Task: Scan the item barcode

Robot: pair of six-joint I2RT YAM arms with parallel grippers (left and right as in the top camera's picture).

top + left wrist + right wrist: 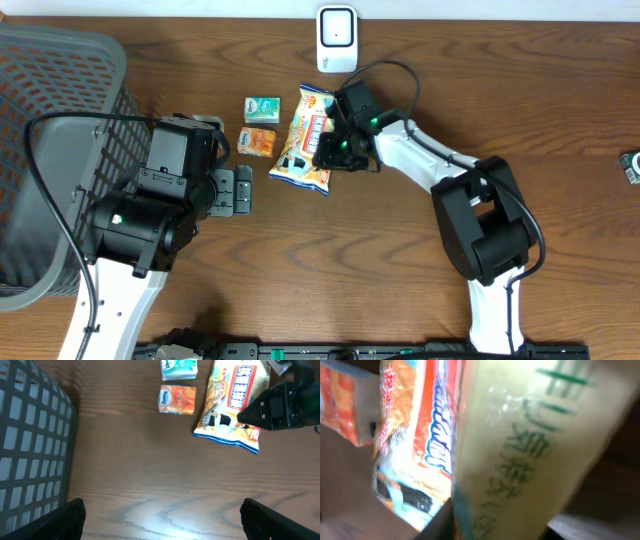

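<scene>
while the left gripper [232, 192] hovers with its black fingers [270, 520] spread wide over the brown wooden table [380, 280] beside the grey plastic mesh basket [60, 90], the right gripper [332, 150] pinches the right edge of the orange and white printed plastic snack bag [305, 125]. that bag lies mid-table, just right of a small green packet [262, 108] and a small orange packet [258, 142], with the white box-shaped scanner [337, 38] near it at the far table edge.
</scene>
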